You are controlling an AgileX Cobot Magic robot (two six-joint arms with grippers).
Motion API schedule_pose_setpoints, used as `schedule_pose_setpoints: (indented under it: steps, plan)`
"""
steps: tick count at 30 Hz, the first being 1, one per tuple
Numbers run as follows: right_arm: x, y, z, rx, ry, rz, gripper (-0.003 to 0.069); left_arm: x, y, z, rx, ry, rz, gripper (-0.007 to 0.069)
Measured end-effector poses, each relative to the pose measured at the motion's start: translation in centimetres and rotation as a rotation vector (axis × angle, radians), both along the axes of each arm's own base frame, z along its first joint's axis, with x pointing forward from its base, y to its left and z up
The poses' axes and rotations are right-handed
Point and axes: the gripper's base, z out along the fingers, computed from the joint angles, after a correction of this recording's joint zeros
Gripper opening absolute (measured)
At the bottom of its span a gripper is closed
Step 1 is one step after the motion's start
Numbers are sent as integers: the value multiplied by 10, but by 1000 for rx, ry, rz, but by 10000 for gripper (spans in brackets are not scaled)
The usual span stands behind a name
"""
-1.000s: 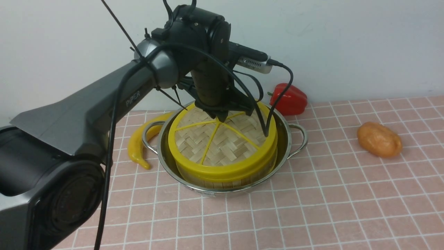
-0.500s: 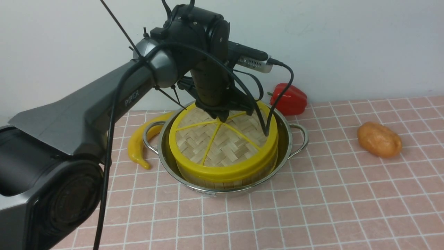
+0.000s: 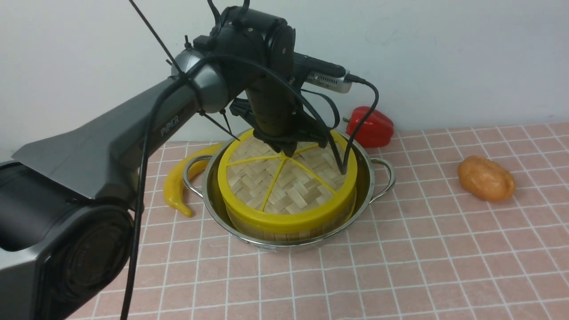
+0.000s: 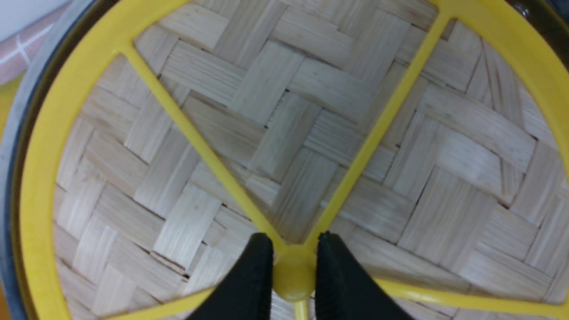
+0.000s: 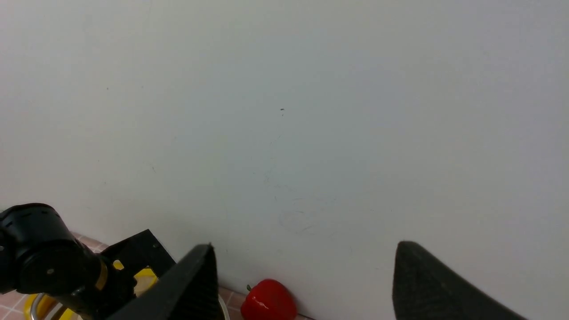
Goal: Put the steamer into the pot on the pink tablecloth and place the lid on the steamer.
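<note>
The woven bamboo lid (image 3: 286, 186) with its yellow rim and spokes lies on top of the steamer (image 3: 289, 233). The steamer stands inside the shiny pot (image 3: 369, 178) on the pink tablecloth (image 3: 400, 266). My left gripper (image 3: 284, 151) reaches down over the lid's centre. In the left wrist view, the left gripper (image 4: 293, 242) is shut on the lid's (image 4: 284, 111) yellow centre knob (image 4: 293, 278), with a black finger (image 4: 255, 280) on each side. My right gripper (image 5: 304, 243) is open and empty, held up and facing the wall. The steamer's contents are hidden.
A curved yellow banana (image 3: 178, 182) lies against the pot's left handle. A red bell pepper (image 3: 370, 126) sits behind the pot by the wall, and it also shows in the right wrist view (image 5: 269, 300). An orange potato (image 3: 486, 178) rests on the cloth at the right.
My left gripper and the lid have shifted very slightly to the right and the lid sits a touch more level on the steamer. The grip has not changed.
</note>
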Motion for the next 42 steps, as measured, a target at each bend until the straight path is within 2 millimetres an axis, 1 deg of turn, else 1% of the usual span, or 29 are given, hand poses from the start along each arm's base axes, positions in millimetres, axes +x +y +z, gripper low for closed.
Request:
schedule_pose_setpoints:
  steps: [4, 13, 16, 19, 21, 22, 23, 24, 26, 27, 28, 29, 30, 31, 33, 35, 37, 39, 40, 41, 42]
  plan:
    - [0, 0, 0, 0, 0, 0, 514, 1, -1, -3, 4, 5, -1, 113]
    - [0, 0, 0, 0, 0, 0, 514, 1, -1, -4, 6, 3, -1, 113]
    - [0, 0, 0, 0, 0, 0, 514, 1, -1, -4, 7, 3, -2, 129]
    - [0, 0, 0, 0, 0, 0, 514, 1, 0, -3, 24, -4, -19, 251]
    - [0, 0, 0, 0, 0, 0, 514, 0, 3, 5, 29, -24, -23, 338]
    - [0, 0, 0, 0, 0, 0, 514, -1, 4, 10, 33, -37, -24, 369]
    - [0, 0, 0, 0, 0, 0, 514, -2, 5, 17, 35, -55, -26, 419]
    - [0, 0, 0, 0, 0, 0, 514, -5, 8, 29, 35, -80, -26, 467]
    - [0, 0, 0, 0, 0, 0, 514, -14, 14, 58, 25, -138, -23, 561]
    - [0, 0, 0, 0, 0, 0, 514, -18, 17, 70, 19, -159, -21, 582]
    - [0, 0, 0, -2, -1, 0, 514, -27, 23, 90, 11, -190, -17, 624]
    - [0, 0, 0, -4, -2, 1, 514, -33, 26, 103, 4, -210, -15, 645]
    - [-1, 0, 0, -4, -2, 1, 511, -38, 29, 113, -4, -229, -14, 655]
    - [0, 0, 0, -5, -1, 1, 509, -40, 31, 118, -8, -239, -16, 659]
    - [-3, -1, -3, -12, 4, 3, 495, -53, 37, 142, -31, -285, -16, 660]
    - [-7, -3, -11, -21, 24, 7, 466, -69, 44, 164, -69, -322, -22, 638]
    - [-13, -6, -19, -28, 41, 10, 442, -80, 48, 177, -106, -335, -26, 604]
    - [-18, -8, -35, -46, 83, 14, 405, -95, 52, 189, -148, -342, -37, 565]
    - [-28, -13, -50, -59, 111, 15, 373, -112, 58, 201, -185, -349, -52, 504]
    - [-32, -15, -60, -70, 133, 15, 350, -118, 60, 201, -192, -341, -62, 472]
    - [-35, -17, -75, -90, 167, 12, 330, -129, 64, 204, -199, -338, -73, 430]
